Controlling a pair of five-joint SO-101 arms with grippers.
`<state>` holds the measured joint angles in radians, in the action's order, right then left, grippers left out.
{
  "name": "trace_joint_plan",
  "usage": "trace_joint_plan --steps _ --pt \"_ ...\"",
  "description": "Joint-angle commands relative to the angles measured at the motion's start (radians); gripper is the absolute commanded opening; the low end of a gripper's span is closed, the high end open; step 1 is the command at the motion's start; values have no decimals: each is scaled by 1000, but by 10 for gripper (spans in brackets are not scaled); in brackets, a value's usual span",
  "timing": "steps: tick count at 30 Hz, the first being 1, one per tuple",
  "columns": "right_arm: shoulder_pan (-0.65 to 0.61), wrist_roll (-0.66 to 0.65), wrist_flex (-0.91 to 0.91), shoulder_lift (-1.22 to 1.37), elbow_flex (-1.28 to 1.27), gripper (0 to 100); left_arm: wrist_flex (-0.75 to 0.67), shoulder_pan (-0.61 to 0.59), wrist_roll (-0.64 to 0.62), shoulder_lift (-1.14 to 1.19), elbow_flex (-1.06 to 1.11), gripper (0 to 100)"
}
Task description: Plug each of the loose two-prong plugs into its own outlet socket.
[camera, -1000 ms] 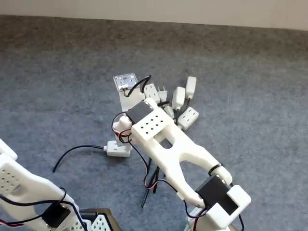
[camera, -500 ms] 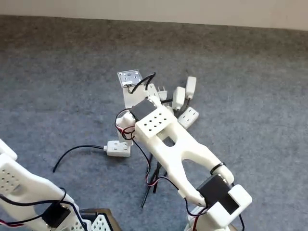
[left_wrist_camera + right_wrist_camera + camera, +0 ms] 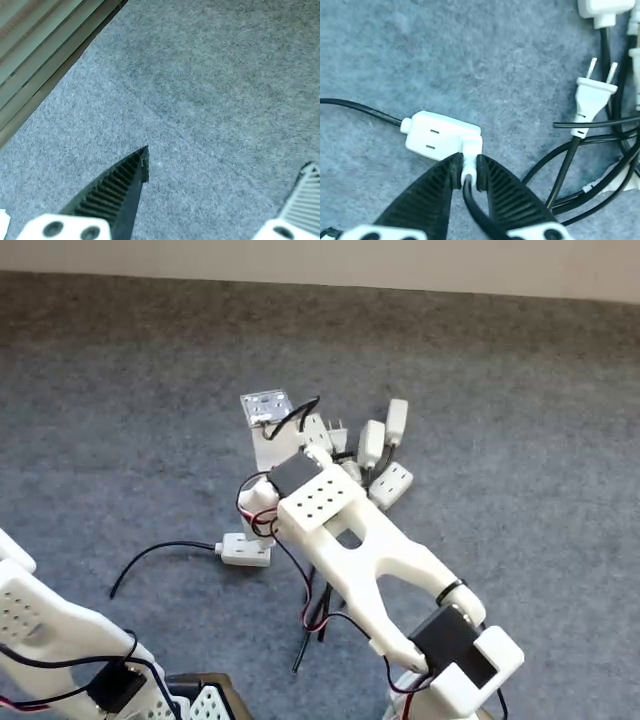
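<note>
Here right tool clamped on plug at socket; left tool apart, above carpet.

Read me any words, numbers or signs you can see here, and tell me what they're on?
None: no text can be read in any view.
The socket shows only slots, no print.
The loose plug and the plug held in the right tool are plain white.
</note>
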<state>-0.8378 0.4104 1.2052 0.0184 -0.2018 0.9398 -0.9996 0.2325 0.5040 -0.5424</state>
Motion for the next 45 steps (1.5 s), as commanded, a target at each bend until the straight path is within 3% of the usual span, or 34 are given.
trace_joint_plan --steps 1,21,33,45 --pt "-27 14 -10 -59 7 5 -20 -1 9 -12 -38 428" --pt "-8 8 10 -53 -2 5 -20 1 9 -12 -38 428" --pt "-4 8 18 249 81 5 -20 1 9 -12 -38 428" --pt "-1 5 54 254 77 5 -20 1 11 -12 -42 428"
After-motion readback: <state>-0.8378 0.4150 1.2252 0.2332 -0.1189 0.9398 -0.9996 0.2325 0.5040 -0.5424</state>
